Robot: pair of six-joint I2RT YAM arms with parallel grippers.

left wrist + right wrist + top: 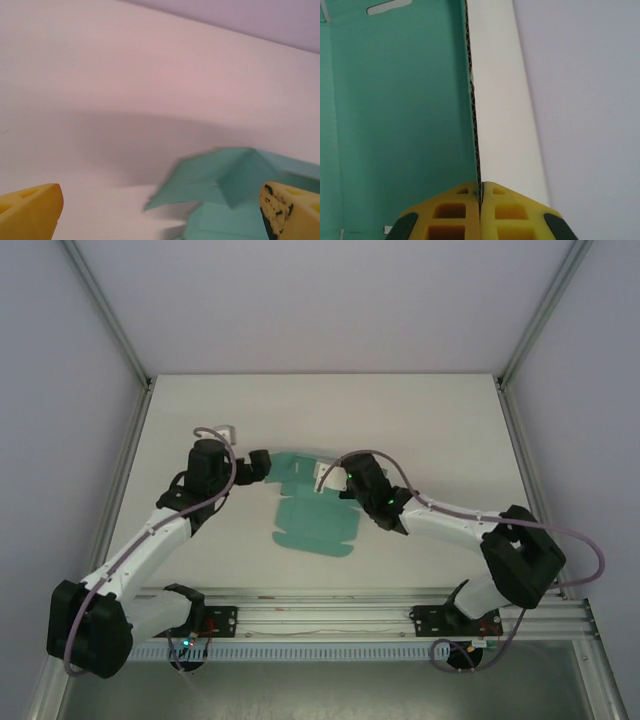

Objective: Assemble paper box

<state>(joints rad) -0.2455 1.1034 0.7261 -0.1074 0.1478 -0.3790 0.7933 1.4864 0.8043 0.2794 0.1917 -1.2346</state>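
Observation:
The paper box [315, 520] is a teal die-cut card lying partly folded in the middle of the table. Its far flaps stand up between the two grippers. My right gripper [326, 478] is shut on the edge of an upright wall. In the right wrist view the yellow pads [455, 210] pinch the thin card [400, 125], teal on the left side and white on the right. My left gripper [262, 466] is open at the box's far left corner. Its yellow fingers [30, 210] stand wide apart, with a raised teal flap [220, 175] ahead of them and untouched.
The white table [420, 420] has bare room behind and to both sides of the card. Grey enclosure walls and aluminium posts [112, 320] border it. The arms' mounting rail [320, 618] runs along the near edge.

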